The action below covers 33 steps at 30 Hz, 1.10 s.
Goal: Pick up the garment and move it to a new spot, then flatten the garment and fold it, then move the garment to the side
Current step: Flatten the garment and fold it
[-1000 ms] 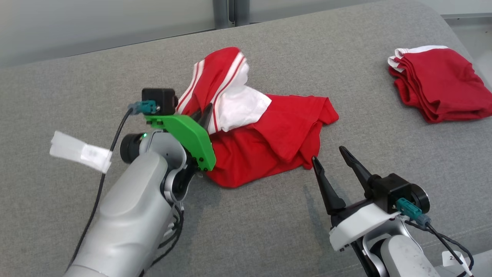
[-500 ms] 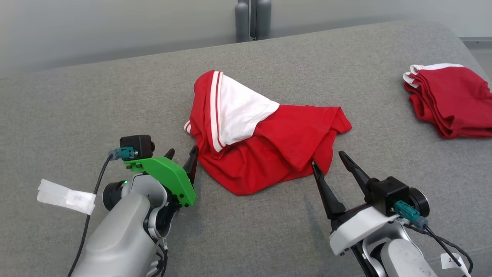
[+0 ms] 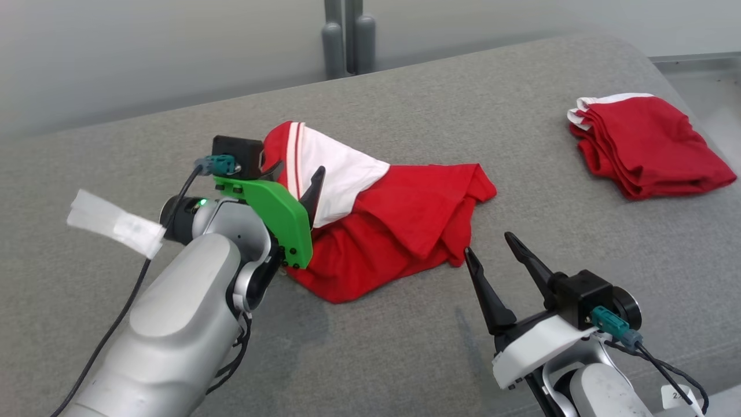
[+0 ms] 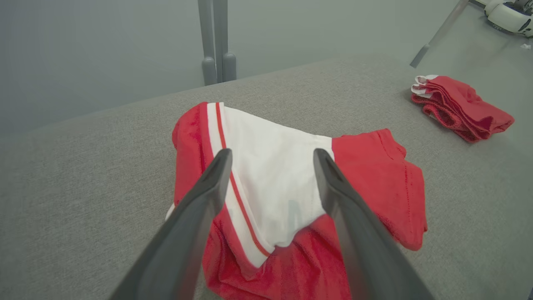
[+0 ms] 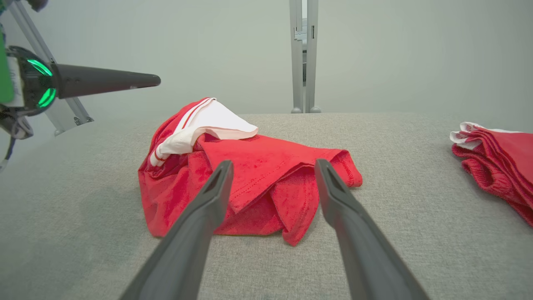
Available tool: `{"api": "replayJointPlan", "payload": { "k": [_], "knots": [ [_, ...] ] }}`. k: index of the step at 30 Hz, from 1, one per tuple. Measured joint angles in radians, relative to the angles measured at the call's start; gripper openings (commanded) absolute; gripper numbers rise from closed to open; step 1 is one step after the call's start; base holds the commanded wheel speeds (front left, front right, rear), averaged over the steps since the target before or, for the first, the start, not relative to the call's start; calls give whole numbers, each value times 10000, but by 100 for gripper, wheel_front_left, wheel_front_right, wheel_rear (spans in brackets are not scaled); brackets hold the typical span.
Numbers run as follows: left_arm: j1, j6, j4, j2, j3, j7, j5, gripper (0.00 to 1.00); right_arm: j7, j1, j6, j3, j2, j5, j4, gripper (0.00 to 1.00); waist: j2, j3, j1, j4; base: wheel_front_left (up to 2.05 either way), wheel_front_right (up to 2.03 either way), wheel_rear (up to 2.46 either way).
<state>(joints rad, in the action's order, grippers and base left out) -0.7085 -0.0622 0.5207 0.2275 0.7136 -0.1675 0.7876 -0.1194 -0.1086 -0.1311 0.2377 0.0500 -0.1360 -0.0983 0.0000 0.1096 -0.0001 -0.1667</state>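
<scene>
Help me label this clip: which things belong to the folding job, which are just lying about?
Job: crumpled red-and-white fabric garment; open left gripper; open right gripper.
Lying about: folded red cloth pile; grey upright posts behind.

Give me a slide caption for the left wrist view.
Open left gripper above the crumpled red-and-white garment, a folded red pile beyond.
</scene>
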Motion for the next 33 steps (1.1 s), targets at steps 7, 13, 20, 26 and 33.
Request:
{"api": "replayJointPlan", "payload": {
  "k": [7, 13, 20, 26, 33],
  "knots": [
    [-1043, -94, 345, -159, 1162, -1898, -780, 100, -242, -150, 0, -58, 6, -230, -98, 100, 0, 364, 1, -1063, 0, 0, 0],
    [-1648, -412, 894, -144, 1747, -3522, -1135, 100, -545, -216, 0, 29, 12, -554, -343, 100, 0, 743, 1, -1800, 0, 0, 0],
    [-2079, -867, 1231, 92, 1870, -3904, -1478, 100, -849, -425, 0, 132, 8, -790, -612, 100, 0, 1288, 1, -2387, 0, 0, 0],
    [-2210, -1141, 1419, 245, 1873, -3847, -1634, 49, -980, -563, 0, 132, 8, -844, -805, 100, 0, 1653, 1, -2594, 0, 0, 0],
    [-2220, -1216, 1505, 219, 1638, -3321, -1517, 0, -1039, -689, 0, 151, 4, -849, -928, 100, 0, 1688, 0, -2375, 0, 0, 0]
  ]
}}
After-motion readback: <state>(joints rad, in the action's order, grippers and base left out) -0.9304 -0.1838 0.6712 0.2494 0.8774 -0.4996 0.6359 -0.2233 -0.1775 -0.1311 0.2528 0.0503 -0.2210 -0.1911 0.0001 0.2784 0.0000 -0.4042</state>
